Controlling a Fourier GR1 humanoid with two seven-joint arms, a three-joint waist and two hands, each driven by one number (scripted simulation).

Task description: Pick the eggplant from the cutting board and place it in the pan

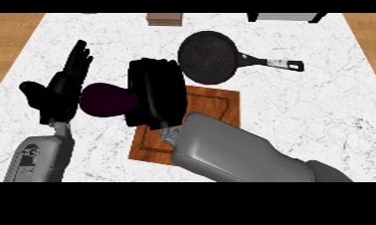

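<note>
The dark purple eggplant (106,100) sticks out to the left of my right hand (155,92), whose fingers are curled round its right end, at the left edge of the wooden cutting board (213,104). The black pan (209,57) lies on the counter just beyond the board, with its handle (273,62) pointing right. My left hand (64,85) stands open with its fingers up, just left of the eggplant and apart from it.
A brown box (164,18) sits at the counter's far edge, and a grey appliance (286,17) stands at the back right. Wooden floor (18,30) shows past both sides of the white marble counter (308,114).
</note>
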